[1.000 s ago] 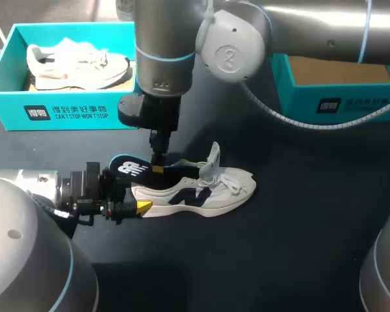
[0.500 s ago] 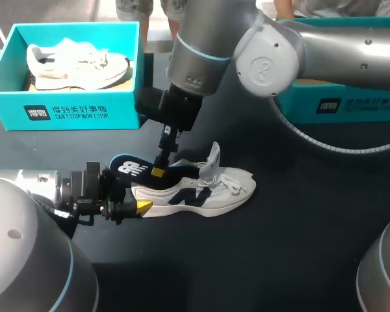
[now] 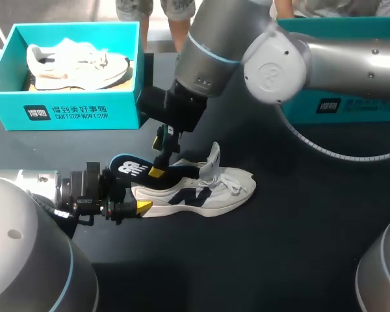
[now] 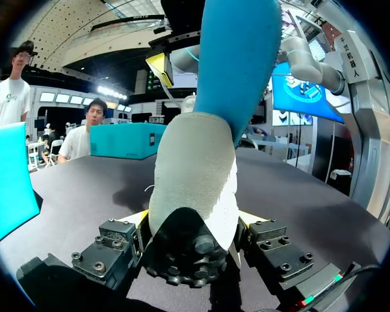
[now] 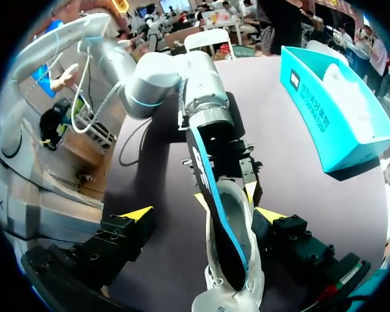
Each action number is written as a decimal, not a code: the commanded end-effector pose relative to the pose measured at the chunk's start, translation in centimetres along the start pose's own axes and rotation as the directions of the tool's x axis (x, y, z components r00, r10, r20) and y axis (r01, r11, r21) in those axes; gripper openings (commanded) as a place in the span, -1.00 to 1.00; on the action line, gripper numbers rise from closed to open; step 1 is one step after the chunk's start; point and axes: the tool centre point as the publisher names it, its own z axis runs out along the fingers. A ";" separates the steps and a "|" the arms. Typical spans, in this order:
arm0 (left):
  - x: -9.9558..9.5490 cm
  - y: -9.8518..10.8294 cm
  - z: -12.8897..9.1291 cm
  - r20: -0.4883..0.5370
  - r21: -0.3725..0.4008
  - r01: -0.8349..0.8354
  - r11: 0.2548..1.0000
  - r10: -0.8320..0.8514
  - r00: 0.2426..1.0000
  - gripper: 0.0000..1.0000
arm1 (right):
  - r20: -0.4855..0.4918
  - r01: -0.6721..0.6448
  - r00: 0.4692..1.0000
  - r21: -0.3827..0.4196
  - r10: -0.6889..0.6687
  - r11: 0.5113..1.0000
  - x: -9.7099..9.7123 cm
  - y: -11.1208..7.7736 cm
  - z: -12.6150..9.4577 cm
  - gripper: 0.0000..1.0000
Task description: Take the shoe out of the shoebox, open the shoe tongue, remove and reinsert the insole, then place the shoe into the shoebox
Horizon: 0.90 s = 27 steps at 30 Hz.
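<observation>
Clamping entry, item 1: left claw (image 4: 188,220). Both yellow-tipped fingers press from two sides on the heel of a white mesh running shoe with navy side markings (image 3: 201,195). The left wrist view shows the dark lugged sole edge just under that heel.

Item 2: right claw (image 5: 204,214). Its fingers are spread wide apart and grip nothing. The shoe lies between them, nearer one finger. In the head view one yellow fingertip (image 3: 156,172) meets the insole.

Item 3: blue-and-black foam insole (image 3: 126,168). It sits partly out of the shoe, the rear end raised over the heel collar above the left claw and the forepart down inside. Marking: one white logo on the exposed end, not transcribed.

Item 4: position of the shoe. It lies on the dark table (image 3: 279,247), outside both boxes, heel toward the left arm and toe away from it. The white tongue (image 3: 213,156) is lifted upright and the white laces (image 3: 235,183) lie loose.

Item 5: open teal cardboard shoebox (image 3: 71,112), at the far left of the table, well apart from the shoe. Contents: one beige shoe (image 3: 78,65). Marking: a dark square logo and lines of dark print on the front wall.

Item 6: second teal cardboard box (image 3: 361,107), at the far right, partly behind the right arm. Marking: similar logo and dark print on its front wall.
</observation>
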 end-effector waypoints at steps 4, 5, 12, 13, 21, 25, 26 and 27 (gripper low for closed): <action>0.1 0.1 0.0 0.001 0.000 -0.001 1.000 0.001 1.000 -1.00 | -0.054 0.046 0.997 -0.068 -0.050 0.997 -0.8 -0.6 1.0 1.00; 0.1 0.1 0.0 0.001 0.000 -0.001 1.000 0.001 1.000 -1.00 | -0.059 0.048 0.997 -0.076 -0.053 0.996 -0.9 -0.7 1.1 1.00; 0.1 0.1 0.0 0.001 0.000 -0.001 1.000 0.001 1.000 -1.00 | -0.061 0.044 0.997 -0.120 -0.052 0.992 -0.9 -1.2 2.4 0.20; 0.1 0.1 0.0 0.001 0.000 -0.001 1.000 0.001 1.000 -1.00 | -0.068 0.049 0.996 -0.129 -0.058 0.990 -0.9 -1.3 2.7 0.15; 0.1 0.1 0.0 0.001 0.000 -0.001 1.000 0.001 1.000 -1.00 | -0.071 0.055 0.995 -0.170 -0.068 0.984 -1.1 -0.7 3.9 -0.05; 0.1 0.1 0.0 0.001 0.000 -0.001 1.000 0.001 1.000 -1.00 | -0.080 0.061 0.994 -0.184 -0.077 0.981 -1.6 -0.5 4.7 -0.04; 0.1 0.1 0.0 0.001 0.000 -0.001 1.000 0.001 1.000 -1.00 | -0.082 0.061 0.994 -0.185 -0.078 0.981 -1.7 -0.4 4.9 -0.03; 0.1 0.1 0.0 0.001 0.000 -0.001 1.000 0.001 1.000 -1.00 | -0.084 0.062 0.993 -0.187 -0.078 0.981 -1.7 -0.4 5.1 -0.04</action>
